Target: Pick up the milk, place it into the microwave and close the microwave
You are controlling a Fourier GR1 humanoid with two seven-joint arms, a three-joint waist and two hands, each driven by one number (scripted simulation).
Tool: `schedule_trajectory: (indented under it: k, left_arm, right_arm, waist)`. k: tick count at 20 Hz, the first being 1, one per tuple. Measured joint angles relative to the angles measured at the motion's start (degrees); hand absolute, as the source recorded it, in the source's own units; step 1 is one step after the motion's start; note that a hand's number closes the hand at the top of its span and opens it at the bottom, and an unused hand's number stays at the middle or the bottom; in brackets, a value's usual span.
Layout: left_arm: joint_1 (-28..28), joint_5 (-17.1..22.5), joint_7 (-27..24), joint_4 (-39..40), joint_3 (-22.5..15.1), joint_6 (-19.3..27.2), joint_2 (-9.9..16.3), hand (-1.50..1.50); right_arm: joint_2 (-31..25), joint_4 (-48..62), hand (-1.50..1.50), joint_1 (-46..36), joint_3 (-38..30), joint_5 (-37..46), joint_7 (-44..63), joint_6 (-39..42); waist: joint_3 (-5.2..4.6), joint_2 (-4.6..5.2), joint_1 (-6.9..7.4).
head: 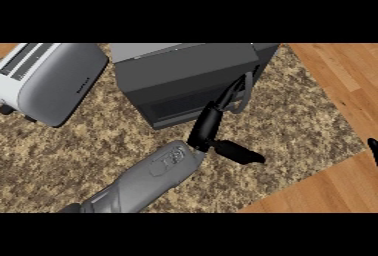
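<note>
Microwave (193,80) sits slightly ajar; your left hand (212,125), fingers straight, touches its handle (245,90), granite counter (88,155) open around.

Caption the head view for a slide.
Left hand reaches to the handle of the slightly open microwave, toaster beside it.

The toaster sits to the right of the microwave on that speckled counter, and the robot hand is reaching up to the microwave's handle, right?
Not quite. The head view shows the toaster to the left of the microwave, not the right. The rest holds: both stand on the speckled counter, and the robot hand reaches up to the microwave's handle.
</note>
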Motion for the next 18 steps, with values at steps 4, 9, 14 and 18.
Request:
schedule_trajectory:
  k: [4, 9, 14, 18]
  left_arm:
    - [-1.9, 2.0, -0.6, 1.5, 0.2, 0.8, 0.0, -1.50]
    - [-3.4, 4.1, -1.7, 3.3, 0.0, 1.7, 0.1, -1.50]
    - [-3.6, 5.8, -3.5, 3.9, -0.9, 2.3, 0.2, -1.50]
    - [-3.8, 7.0, -4.9, 4.3, -1.5, 2.8, 0.2, -1.50]
  right_arm:
    - [-0.9, -0.2, -1.50, -1.1, 0.0, -1.4, 0.9, 0.5]
    - [-2.1, -0.3, -1.50, -2.0, -0.5, -2.8, 2.1, 0.8]
    - [-2.9, -0.1, -1.50, -2.8, -1.2, -4.2, 3.2, 0.5]
    - [-3.8, -0.1, -1.50, -3.5, -1.6, -5.4, 3.9, 0.8]
  waist:
    - [0.04, 0.26, -0.92]
    - [0.05, 0.46, -1.92]
    - [0.07, 0.56, -2.77]
    - [0.08, 0.68, -3.20]
